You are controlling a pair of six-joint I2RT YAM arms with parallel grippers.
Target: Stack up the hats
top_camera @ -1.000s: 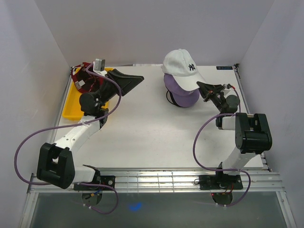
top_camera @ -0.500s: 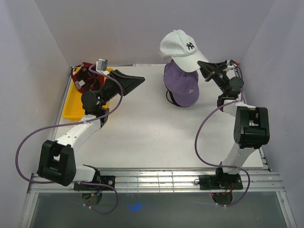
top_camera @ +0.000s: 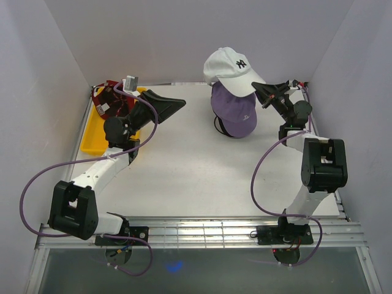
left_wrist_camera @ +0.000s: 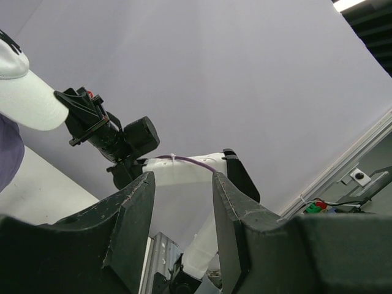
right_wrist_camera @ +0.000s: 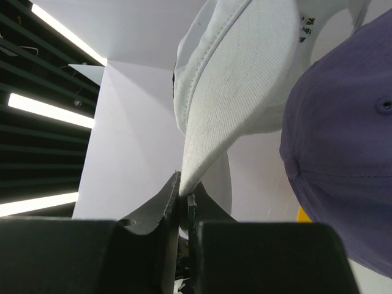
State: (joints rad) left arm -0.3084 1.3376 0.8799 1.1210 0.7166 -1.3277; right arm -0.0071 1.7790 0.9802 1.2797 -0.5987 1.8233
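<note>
White walls box in a pale table (top_camera: 184,165), and most of the change is at the far right. The right gripper (top_camera: 264,93) is clamped on the brim of the white hat (top_camera: 229,64); my right wrist view shows both fingers pinching the brim's edge. A second ago that hat was held low over the lavender hat (top_camera: 234,113). Half a second ago it was hoisted high and tilted, and now it is a touch lower and further left, hanging over the lavender crown (I cannot tell whether the two touch). The lavender hat has not shifted, and a black hat (top_camera: 219,126) shows as a dark edge beneath it.

On the left little has moved. The left gripper (left_wrist_camera: 182,179) points towards the right arm with its fingers apart and nothing between them. Behind the left arm, the red hat (top_camera: 105,101) lies at the far end of the yellow tray (top_camera: 92,141), where it was before.
</note>
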